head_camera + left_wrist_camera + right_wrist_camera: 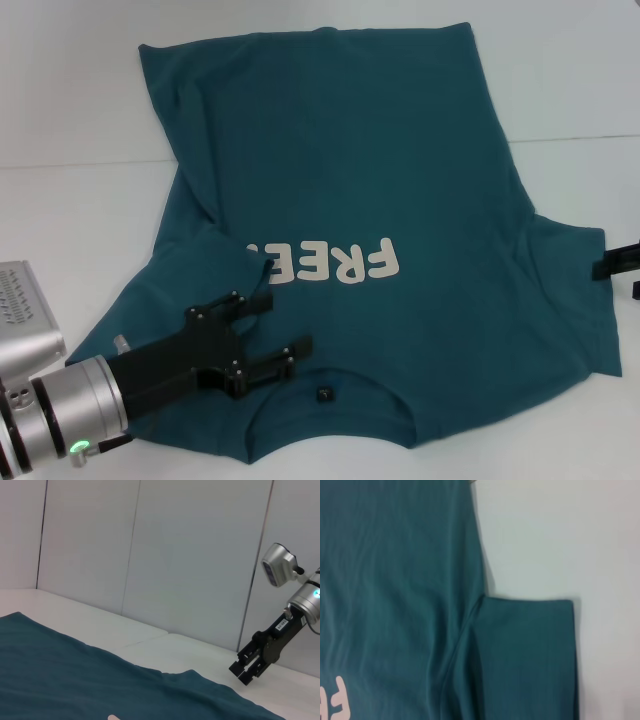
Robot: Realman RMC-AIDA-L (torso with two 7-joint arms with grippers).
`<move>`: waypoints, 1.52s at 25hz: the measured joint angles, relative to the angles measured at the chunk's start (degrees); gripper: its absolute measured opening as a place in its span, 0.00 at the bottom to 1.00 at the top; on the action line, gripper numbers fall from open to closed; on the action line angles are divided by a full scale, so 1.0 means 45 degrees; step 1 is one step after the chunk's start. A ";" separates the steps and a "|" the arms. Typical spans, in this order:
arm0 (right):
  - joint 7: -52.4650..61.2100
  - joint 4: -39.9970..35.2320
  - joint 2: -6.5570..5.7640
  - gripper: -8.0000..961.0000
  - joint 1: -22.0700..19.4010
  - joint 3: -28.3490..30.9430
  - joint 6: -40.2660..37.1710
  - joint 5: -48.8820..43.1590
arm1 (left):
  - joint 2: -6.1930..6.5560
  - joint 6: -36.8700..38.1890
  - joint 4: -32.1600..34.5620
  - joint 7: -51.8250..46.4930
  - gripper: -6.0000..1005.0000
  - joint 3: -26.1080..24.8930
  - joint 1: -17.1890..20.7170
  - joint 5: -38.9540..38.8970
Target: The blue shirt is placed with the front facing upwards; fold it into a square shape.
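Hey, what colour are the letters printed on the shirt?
Cream, on the dark teal-blue shirt; the letters show best in the head view.

1. A white table (70, 110) fills the head view, smooth and plain, with a faint seam line (575, 138) running across it on the right.
2. In the left wrist view, pale wall panels (190, 555) stand behind the table, divided by thin vertical joints.

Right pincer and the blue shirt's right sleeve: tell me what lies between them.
Nothing. In the head view the right pincer sits at the sleeve edge of the blue shirt, with only bare white table around; the left wrist view shows the same.
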 joint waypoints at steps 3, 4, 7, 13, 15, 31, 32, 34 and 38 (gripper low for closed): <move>0.0001 0.0011 0.0116 0.77 0.0012 -0.0048 0.0154 0.0008 | 0.0000 -0.0013 0.0000 0.0000 0.80 -0.0001 0.0012 0.0000; 0.0001 0.0011 0.0154 0.77 0.0019 -0.0049 0.0211 0.0009 | 0.0000 -0.0021 0.0000 0.0000 0.80 0.0000 0.0018 0.0001; -0.0020 0.0104 0.0217 0.77 0.0032 -0.0073 0.0428 0.0001 | 0.0000 -0.0028 0.0000 0.0000 0.80 -0.0001 0.0031 0.0003; -0.0106 0.0477 0.0255 0.75 0.0030 -0.0088 0.0935 0.0025 | 0.0000 -0.0031 0.0000 0.0000 0.80 -0.0001 0.0038 0.0010; -0.0108 0.0492 0.0316 0.74 0.0029 -0.0089 0.1058 0.0039 | 0.0000 -0.0031 0.0000 -0.0001 0.80 -0.0001 0.0039 0.0013; -0.0142 0.0982 0.0599 0.69 -0.0059 0.0066 0.2117 0.0544 | 0.0000 -0.0030 -0.0020 -0.0001 0.80 -0.0001 0.0039 0.0022; -0.0210 0.0996 0.0611 0.68 -0.0122 0.0061 0.2102 0.0774 | 0.0000 -0.0029 -0.0020 -0.0001 0.80 -0.0001 0.0039 0.0022; -0.0346 0.0998 0.0612 0.68 -0.0240 0.0060 0.2081 0.1157 | 0.0000 -0.0030 -0.0020 -0.0001 0.80 -0.0001 0.0039 0.0022; -0.0560 0.0998 0.0597 0.62 -0.0367 0.0054 0.2122 0.1493 | 0.0000 -0.0030 -0.0020 -0.0001 0.80 -0.0001 0.0039 0.0019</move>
